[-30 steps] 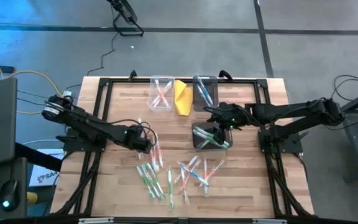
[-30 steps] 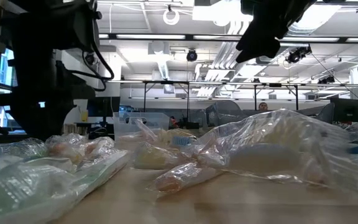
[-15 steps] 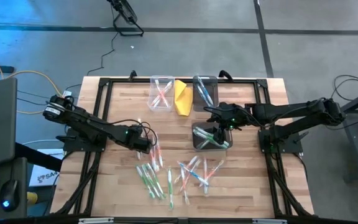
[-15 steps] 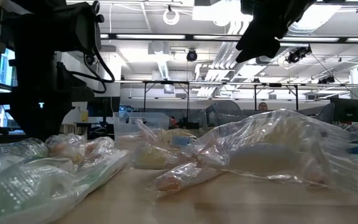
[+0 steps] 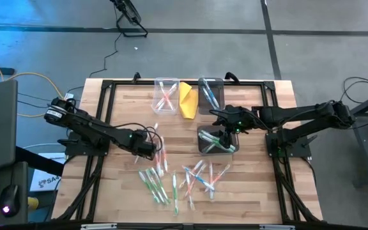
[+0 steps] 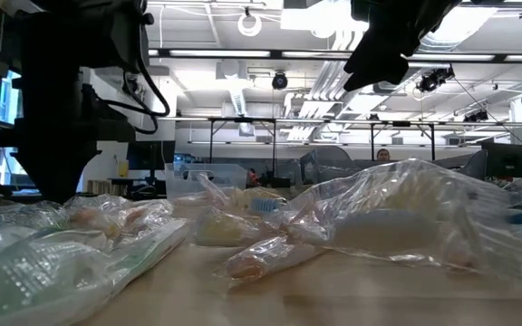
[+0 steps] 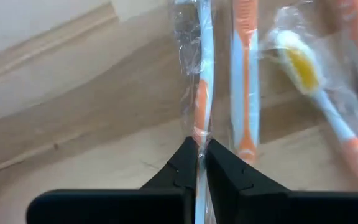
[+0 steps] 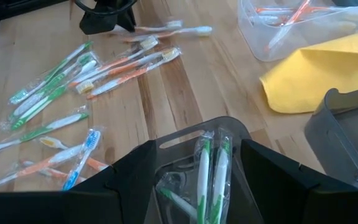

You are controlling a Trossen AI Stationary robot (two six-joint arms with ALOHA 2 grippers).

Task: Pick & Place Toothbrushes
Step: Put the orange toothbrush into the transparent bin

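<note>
We've got an orange wrapped toothbrush (image 7: 202, 106) pinched between the left gripper (image 7: 198, 163) jaws, clenched on its handle down at the worktop (image 5: 123, 96), at the far-left edge of the loose scatter of toothbrushes (image 5: 184, 179). To do this well we want a straight lift, since the neighbouring orange brush (image 7: 246, 81) lies just beside it in crinkly film and could drag along; once clear, we'd judge the clear bin (image 5: 165, 96) with orange brushes the likely home. The right gripper (image 8: 211, 163) hangs with its jaws spread wide above the dark bin (image 8: 197, 180) holding green brushes, grasping nothing that we can see. Hard to make out: whether the jaws grip the brush itself or only its wrapper, and whether that film overlaps its neighbour. The low view is mostly bagged brushes up close, with the left gripper a dark mass and its contact point hidden. The yellow cloth (image 5: 187, 99) lies between the far bins.
</note>
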